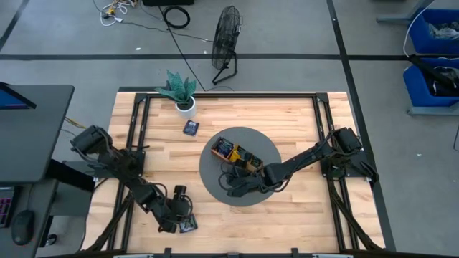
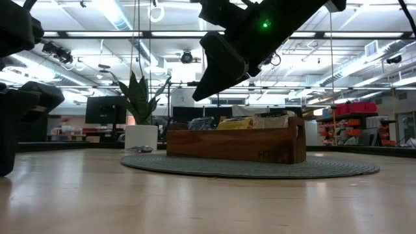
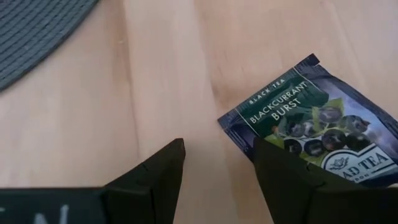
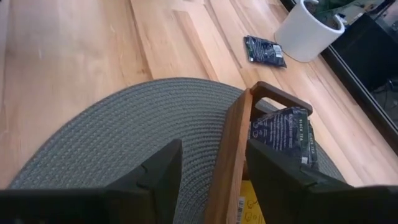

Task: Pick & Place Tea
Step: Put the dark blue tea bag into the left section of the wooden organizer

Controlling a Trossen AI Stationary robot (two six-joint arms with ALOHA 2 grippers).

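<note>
Overhead, both open claws hang above the wooden table (image 1: 287,122), workshop lights (image 2: 123,16) glowing beyond.

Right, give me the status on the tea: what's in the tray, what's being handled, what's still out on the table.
Done: several sachets already stand in the wooden tray on the round mat.

In hand: nothing gripped. The left gripper is open beside a blackcurrant sachet lying flat on the table. The right gripper is open above the tray's wall.

Left: that sachet, plus a dark sachet near the potted plant.
</note>
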